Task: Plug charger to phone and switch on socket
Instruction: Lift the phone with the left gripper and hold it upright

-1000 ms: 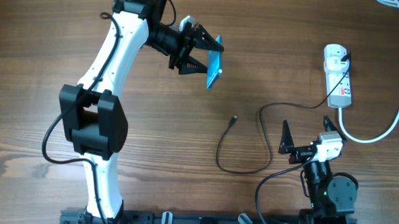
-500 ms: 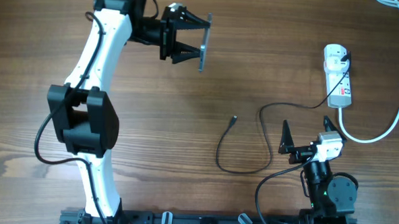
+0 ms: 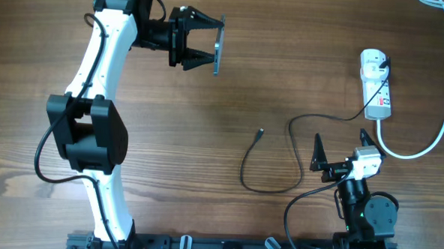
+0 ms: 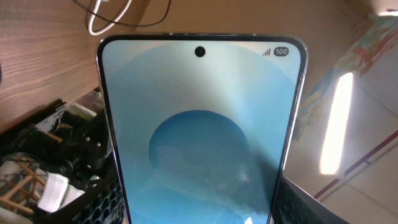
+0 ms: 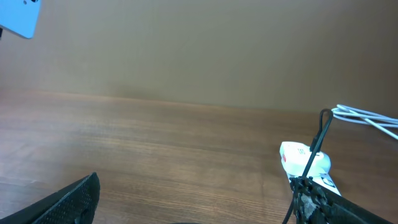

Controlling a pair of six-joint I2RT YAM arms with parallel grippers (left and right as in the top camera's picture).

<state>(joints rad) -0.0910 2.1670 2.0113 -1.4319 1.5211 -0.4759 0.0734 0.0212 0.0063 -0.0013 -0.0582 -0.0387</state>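
My left gripper point(image 3: 210, 43) is shut on the phone point(image 3: 219, 46) and holds it up on edge above the back middle of the table. In the left wrist view the phone point(image 4: 200, 130) fills the frame, its blue screen lit. The charger, a thin black cable point(image 3: 268, 188), loops on the table with its connector tip point(image 3: 260, 131) lying free at the centre; its other end is plugged into the socket point(image 3: 377, 85), a white power strip at the far right. The socket also shows in the right wrist view point(image 5: 306, 160). My right gripper point(image 3: 339, 154) is open and empty near the front right.
A thick white cord point(image 3: 424, 148) runs from the socket round to the right edge. My right arm's base point(image 3: 365, 217) stands at the front right. A black rail point(image 3: 201, 247) runs along the front edge.
My left gripper has carried the phone up and to the left, turning it onto its edge as seen from above. The right arm and the cable have not moved.
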